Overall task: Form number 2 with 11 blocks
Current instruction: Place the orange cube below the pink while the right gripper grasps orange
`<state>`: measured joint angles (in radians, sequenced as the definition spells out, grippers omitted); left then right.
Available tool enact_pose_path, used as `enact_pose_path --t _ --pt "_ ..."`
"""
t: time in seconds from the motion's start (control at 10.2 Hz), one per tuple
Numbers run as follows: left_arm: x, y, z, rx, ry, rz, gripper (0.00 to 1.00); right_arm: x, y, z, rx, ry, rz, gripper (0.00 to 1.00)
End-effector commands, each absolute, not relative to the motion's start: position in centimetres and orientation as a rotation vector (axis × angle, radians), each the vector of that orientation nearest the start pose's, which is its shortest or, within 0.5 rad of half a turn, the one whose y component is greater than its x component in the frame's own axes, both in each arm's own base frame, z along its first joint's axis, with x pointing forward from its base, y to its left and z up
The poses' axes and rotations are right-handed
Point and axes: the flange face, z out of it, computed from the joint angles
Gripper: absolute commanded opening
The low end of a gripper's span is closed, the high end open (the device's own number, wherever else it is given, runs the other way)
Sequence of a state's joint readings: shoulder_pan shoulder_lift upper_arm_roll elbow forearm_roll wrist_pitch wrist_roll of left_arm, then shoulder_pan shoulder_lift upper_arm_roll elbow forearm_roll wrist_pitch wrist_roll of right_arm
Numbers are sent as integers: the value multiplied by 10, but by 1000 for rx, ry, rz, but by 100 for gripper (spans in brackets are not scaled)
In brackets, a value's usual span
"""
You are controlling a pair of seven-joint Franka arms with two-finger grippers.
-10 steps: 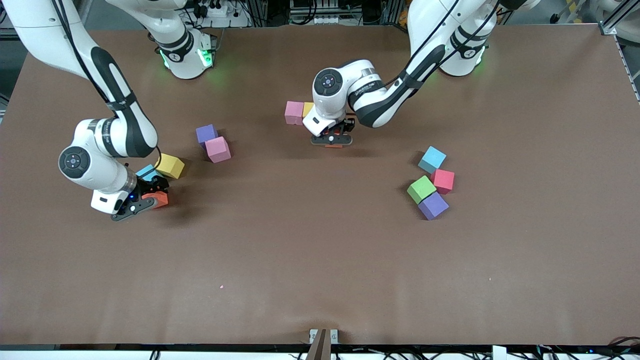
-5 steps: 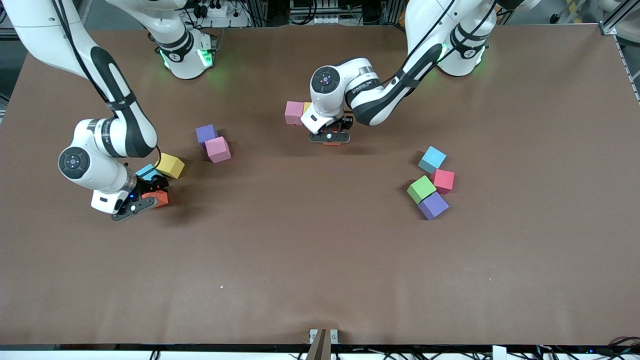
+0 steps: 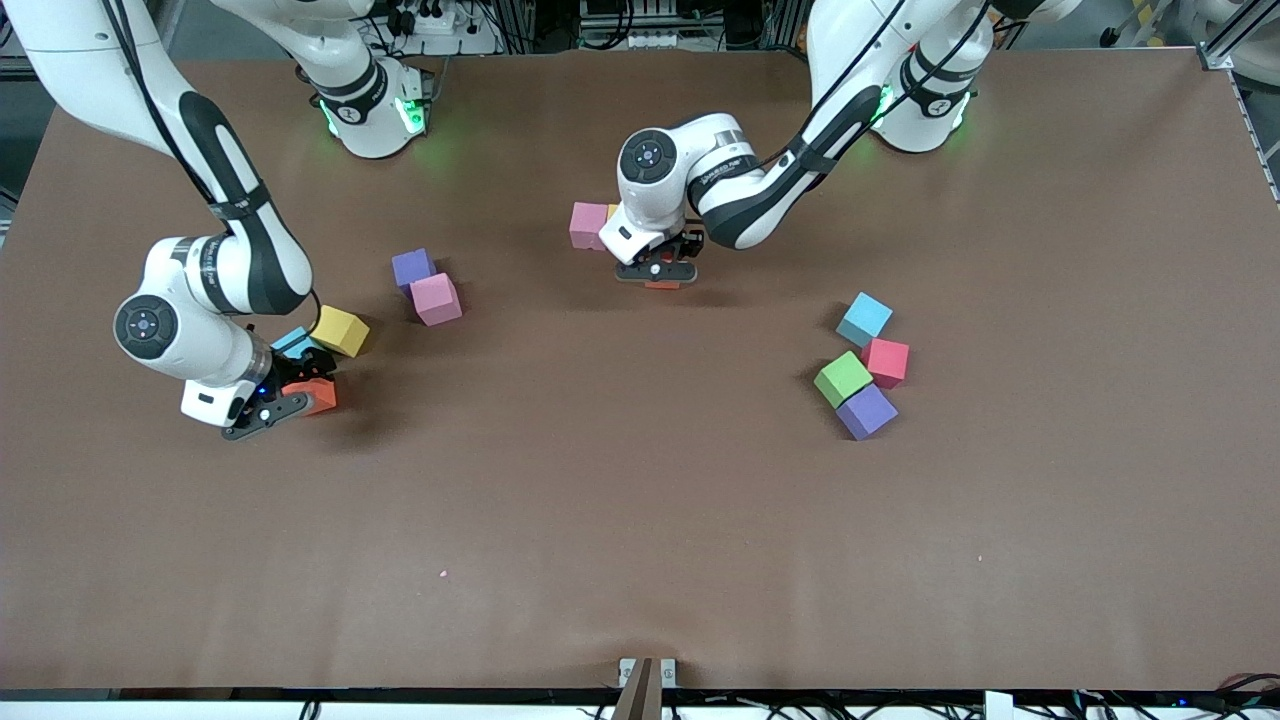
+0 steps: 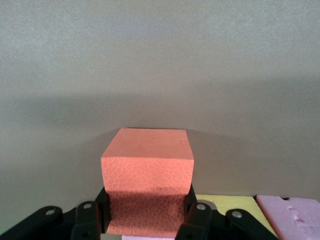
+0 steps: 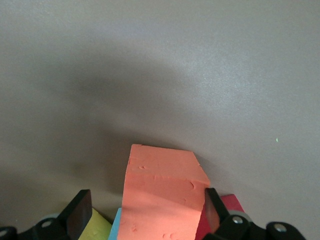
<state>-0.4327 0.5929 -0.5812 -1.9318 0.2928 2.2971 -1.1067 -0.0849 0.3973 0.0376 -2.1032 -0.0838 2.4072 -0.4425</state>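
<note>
The number 2 shows only as a pink block (image 3: 588, 225) and a yellow block (image 3: 613, 211) side by side at mid-table. The left wrist partly hides the yellow one. My left gripper (image 3: 657, 272) (image 4: 147, 205) is shut on an orange block (image 3: 662, 285) (image 4: 148, 160), low beside that pair. My right gripper (image 3: 285, 398) (image 5: 145, 207) is open around a second orange block (image 3: 315, 397) (image 5: 162, 190). One finger (image 5: 80, 210) stands apart from it. A light blue block (image 3: 292, 343), a yellow block (image 3: 340, 331) and a red block (image 5: 229, 205) lie close by.
A purple block (image 3: 413, 268) touches a pink block (image 3: 437, 299) between the two grippers. Toward the left arm's end lie a light blue block (image 3: 864, 318), a red block (image 3: 886, 361), a green cube (image 3: 843, 379) and a purple block (image 3: 866, 411), clustered.
My left gripper has carried its orange block a little closer to the pink and yellow pair. The right gripper has barely shifted and stays open round its orange block.
</note>
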Motion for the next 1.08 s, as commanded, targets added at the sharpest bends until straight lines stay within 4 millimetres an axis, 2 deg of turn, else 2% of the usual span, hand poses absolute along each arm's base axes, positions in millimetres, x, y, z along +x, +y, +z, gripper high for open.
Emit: enact_pose_path --t 0.0,0.39,0.69,0.79,0.89,0.99 --pt "336 -514 210 -3115 69 198 56 568 -32 219 -3075 -711 169 100" --pt "332 -516 209 -3119 84 193 57 568 -33 218 -3076 -705 161 100" --pt "330 -514 205 -3111 84 202 60 562 -37 196 -3073 -678 140 100" --pt "329 -514 203 -3108 87 209 64 562 -36 189 -3072 -679 137 100" --pt "328 -514 202 -3104 87 213 79 561 -37 186 -3071 -672 143 100" --pt "328 -513 202 -3098 94 216 100 561 -36 187 -3067 -651 150 94"
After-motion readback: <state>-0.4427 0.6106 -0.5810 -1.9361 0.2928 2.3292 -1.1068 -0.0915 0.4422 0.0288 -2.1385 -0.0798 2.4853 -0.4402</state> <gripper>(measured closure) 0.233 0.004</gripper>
